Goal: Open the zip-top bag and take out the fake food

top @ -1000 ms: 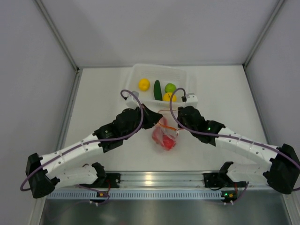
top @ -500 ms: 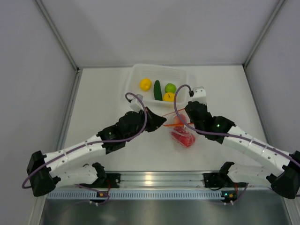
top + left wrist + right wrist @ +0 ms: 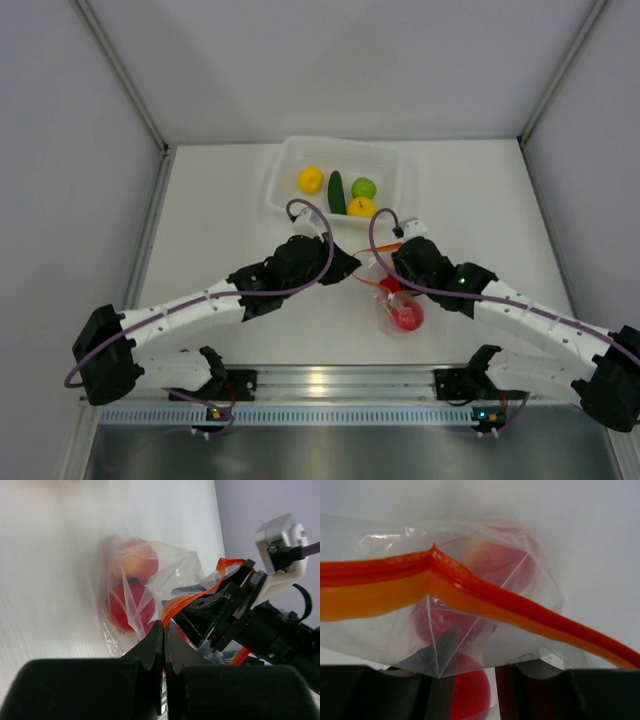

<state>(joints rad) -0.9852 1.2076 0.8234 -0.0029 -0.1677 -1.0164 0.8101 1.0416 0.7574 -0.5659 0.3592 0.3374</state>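
Note:
The zip-top bag (image 3: 398,305) lies between my two grippers with a red fruit (image 3: 405,315) inside. My left gripper (image 3: 352,268) is shut on the orange-red zip strip (image 3: 195,592); its jaws meet on the strip in the left wrist view (image 3: 164,624). That view shows a red fruit (image 3: 127,607) and a pink-yellow fruit (image 3: 135,560) through the film. My right gripper (image 3: 392,275) is at the bag's mouth. In the right wrist view its jaws (image 3: 475,665) stand slightly apart, the film (image 3: 380,640) drapes over the left finger, and the strip (image 3: 370,592) crosses above. Red fruit (image 3: 470,695) shows in the gap.
The translucent white basket (image 3: 275,180) stands behind the bag. It holds a yellow fruit (image 3: 310,180), a dark green cucumber (image 3: 336,192), a light-green fruit (image 3: 364,187) and another yellow fruit (image 3: 360,207). Grey walls flank the table.
Both grippers and the bag have moved right and nearer. The strip was stretched taut between the grippers half a second ago and now arches slack.

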